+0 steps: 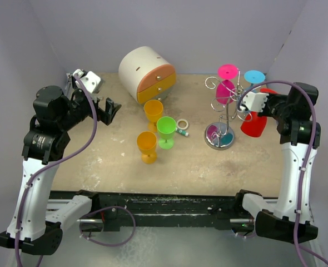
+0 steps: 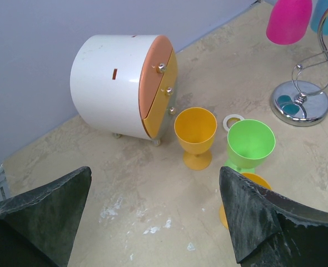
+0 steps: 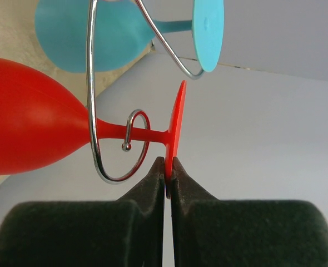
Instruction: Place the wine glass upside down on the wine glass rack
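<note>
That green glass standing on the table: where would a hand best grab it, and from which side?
Probably the short stem of the green glass, just under the bowl, coming in from the right. It stands upright, the stem is its narrowest part, and two orange glasses crowd its left, while only a low tape roll lies on the right.
</note>
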You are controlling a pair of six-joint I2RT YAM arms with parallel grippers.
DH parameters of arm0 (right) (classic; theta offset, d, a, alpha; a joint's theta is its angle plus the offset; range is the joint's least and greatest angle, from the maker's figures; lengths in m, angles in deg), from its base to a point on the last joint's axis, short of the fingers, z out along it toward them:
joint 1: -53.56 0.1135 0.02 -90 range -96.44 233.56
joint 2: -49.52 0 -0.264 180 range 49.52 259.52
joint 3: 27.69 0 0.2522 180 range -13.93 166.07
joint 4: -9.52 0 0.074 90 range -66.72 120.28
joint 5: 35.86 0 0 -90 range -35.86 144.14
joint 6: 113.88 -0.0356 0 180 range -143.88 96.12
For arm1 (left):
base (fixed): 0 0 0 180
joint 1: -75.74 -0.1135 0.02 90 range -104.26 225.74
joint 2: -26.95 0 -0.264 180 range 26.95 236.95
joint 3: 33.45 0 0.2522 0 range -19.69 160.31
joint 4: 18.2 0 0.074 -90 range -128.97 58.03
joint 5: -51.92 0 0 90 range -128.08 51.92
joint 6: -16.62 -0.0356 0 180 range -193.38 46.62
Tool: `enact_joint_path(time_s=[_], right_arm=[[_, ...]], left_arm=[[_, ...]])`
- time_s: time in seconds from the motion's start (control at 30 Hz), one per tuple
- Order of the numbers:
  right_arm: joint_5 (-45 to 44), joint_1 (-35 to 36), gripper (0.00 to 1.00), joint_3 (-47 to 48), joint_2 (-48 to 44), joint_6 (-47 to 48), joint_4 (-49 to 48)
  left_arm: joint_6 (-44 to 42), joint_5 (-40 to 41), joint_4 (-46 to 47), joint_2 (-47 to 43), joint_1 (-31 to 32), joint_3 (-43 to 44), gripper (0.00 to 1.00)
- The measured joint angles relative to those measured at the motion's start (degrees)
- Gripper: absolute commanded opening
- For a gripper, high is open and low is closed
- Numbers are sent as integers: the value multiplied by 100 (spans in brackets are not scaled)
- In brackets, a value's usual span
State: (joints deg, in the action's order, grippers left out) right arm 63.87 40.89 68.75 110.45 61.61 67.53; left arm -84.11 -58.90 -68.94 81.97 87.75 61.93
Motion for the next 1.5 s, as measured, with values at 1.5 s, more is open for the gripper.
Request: enact_joint_path(time_s=[1.5], right_arm=[[1408, 0, 32, 35, 7, 212, 483]], left_arm=[[-94, 0, 0, -7, 0, -66, 99]])
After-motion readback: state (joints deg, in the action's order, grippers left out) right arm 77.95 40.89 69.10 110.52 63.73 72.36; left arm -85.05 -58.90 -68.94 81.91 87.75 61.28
